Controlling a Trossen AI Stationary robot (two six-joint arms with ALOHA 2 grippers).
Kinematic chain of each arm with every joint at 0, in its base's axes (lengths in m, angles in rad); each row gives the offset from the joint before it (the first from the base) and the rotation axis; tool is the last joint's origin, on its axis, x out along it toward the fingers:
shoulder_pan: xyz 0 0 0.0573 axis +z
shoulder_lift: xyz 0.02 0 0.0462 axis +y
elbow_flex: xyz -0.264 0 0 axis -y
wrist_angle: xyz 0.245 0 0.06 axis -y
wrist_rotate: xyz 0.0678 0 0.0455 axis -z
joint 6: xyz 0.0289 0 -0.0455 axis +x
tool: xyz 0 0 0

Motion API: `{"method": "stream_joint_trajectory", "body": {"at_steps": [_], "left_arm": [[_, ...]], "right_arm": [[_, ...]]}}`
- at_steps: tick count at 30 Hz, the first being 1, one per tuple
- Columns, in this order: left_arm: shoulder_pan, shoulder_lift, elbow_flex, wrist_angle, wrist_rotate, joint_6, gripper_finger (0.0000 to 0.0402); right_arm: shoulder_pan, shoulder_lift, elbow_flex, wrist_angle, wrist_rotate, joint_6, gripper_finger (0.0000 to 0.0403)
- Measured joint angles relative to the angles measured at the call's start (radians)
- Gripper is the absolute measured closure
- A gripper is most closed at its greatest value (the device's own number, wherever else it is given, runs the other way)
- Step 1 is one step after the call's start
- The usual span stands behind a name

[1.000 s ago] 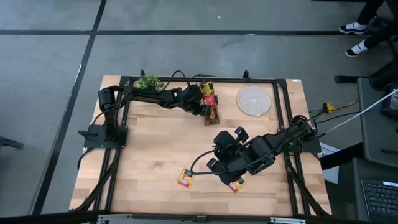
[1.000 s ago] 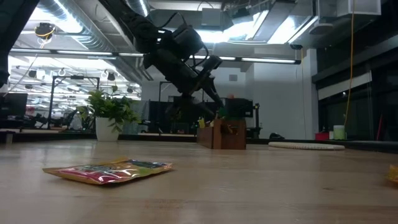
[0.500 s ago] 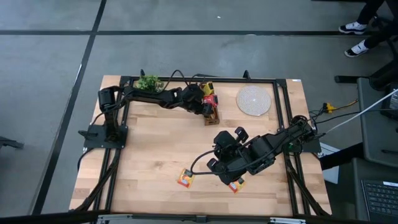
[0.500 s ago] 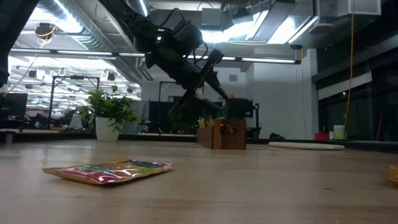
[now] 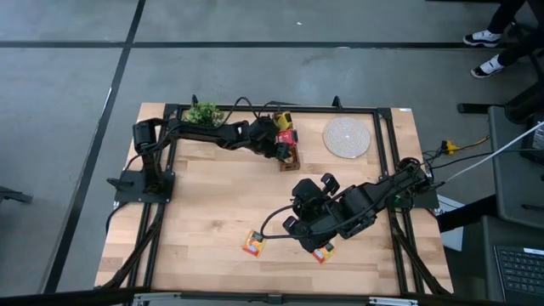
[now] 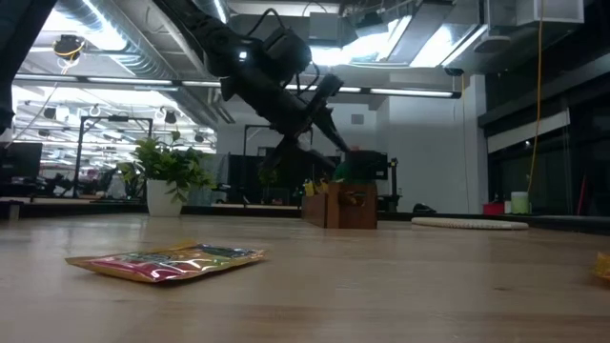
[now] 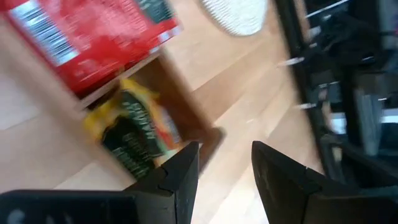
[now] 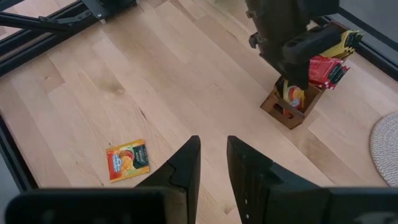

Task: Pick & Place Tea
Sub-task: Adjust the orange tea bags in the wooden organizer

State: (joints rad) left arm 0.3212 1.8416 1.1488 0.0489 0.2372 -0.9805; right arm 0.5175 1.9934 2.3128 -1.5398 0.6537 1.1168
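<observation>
A small wooden box point(image 5: 291, 158) stands at the table's far middle, with tea sachets stuck upright in it: a red one point(image 7: 93, 31), a yellow-green one point(image 7: 134, 134) and a yellow one point(image 8: 345, 40). My left gripper point(image 7: 224, 149) hovers open just above the box's near end point(image 8: 292, 106), with nothing between its fingers. Two more sachets lie flat near the table's front: an orange one point(image 5: 253, 243) and another point(image 5: 323, 252). My right gripper point(image 8: 213, 142) hangs high over the table's near middle point(image 5: 293, 223), with a narrow gap between its fingers and nothing in it.
A round pale woven mat point(image 5: 347, 137) lies at the far right and a small potted plant point(image 5: 202, 112) stands at the far left. A black metal frame point(image 5: 387, 127) runs round the table. Bare wood lies between the box and the flat sachets.
</observation>
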Motion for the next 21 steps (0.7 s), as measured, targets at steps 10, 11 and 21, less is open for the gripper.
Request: {"method": "stream_joint_trajectory", "body": {"at_steps": [10, 11, 21], "left_arm": [[0.005, 0.000, 0.014, -0.026, 0.007, 0.028, 0.0258], [0.009, -0.005, 0.017, -0.026, 0.017, 0.032, 0.0258], [0.071, -0.047, 0.081, -0.327, -0.030, 0.194, 0.0276]], "right_arm": [[0.000, 0.000, 0.000, 0.000, 0.000, 0.000, 0.0321], [0.000, 0.000, 0.000, 0.000, 0.000, 0.000, 0.0321], [0.000, 0.000, 0.000, -0.012, 0.000, 0.000, 0.0321]]}}
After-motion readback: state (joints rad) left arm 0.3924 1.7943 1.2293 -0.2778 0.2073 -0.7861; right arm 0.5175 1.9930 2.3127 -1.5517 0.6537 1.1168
